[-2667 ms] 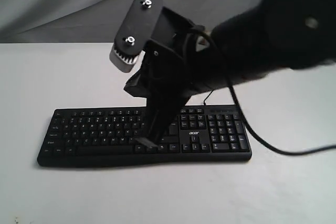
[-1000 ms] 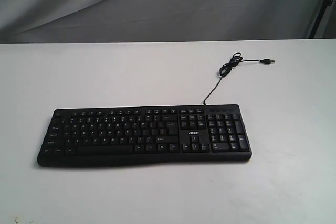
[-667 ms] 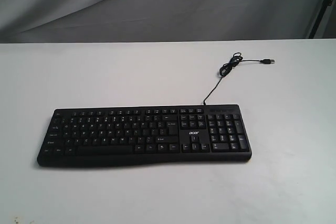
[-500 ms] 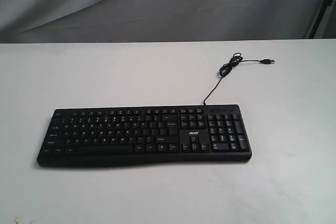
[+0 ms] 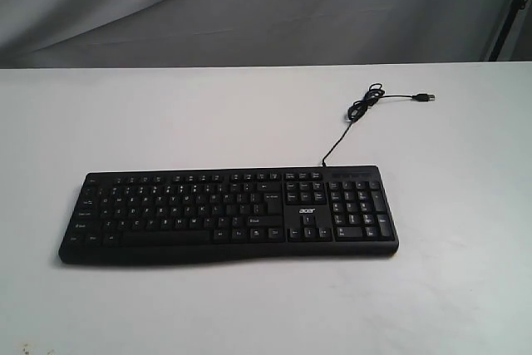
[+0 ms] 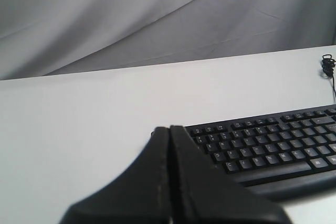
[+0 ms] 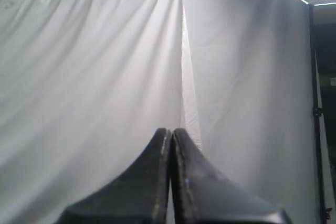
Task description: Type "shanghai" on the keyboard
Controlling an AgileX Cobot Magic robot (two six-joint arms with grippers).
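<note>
The black keyboard (image 5: 229, 214) lies flat on the white table (image 5: 249, 114), its number pad to the right and its thin USB cable (image 5: 366, 110) curling away behind it. No arm shows in the exterior view. In the left wrist view my left gripper (image 6: 169, 128) is shut with nothing in it, its tips in line with the keyboard's (image 6: 268, 145) left end, which lies farther ahead. In the right wrist view my right gripper (image 7: 171, 130) is shut and empty, pointing at a white curtain (image 7: 105, 66); the keyboard is out of that view.
A grey cloth backdrop (image 5: 249, 6) hangs behind the table. The cable's loose plug (image 5: 426, 97) rests on the table at the back right. A dark stand (image 5: 511, 6) rises at the far right edge.
The right arm that stood over the keyboard's middle 2.7 s ago has left the exterior view. Over the last second nothing in that view has moved, but my right gripper is still moving outside it.
</note>
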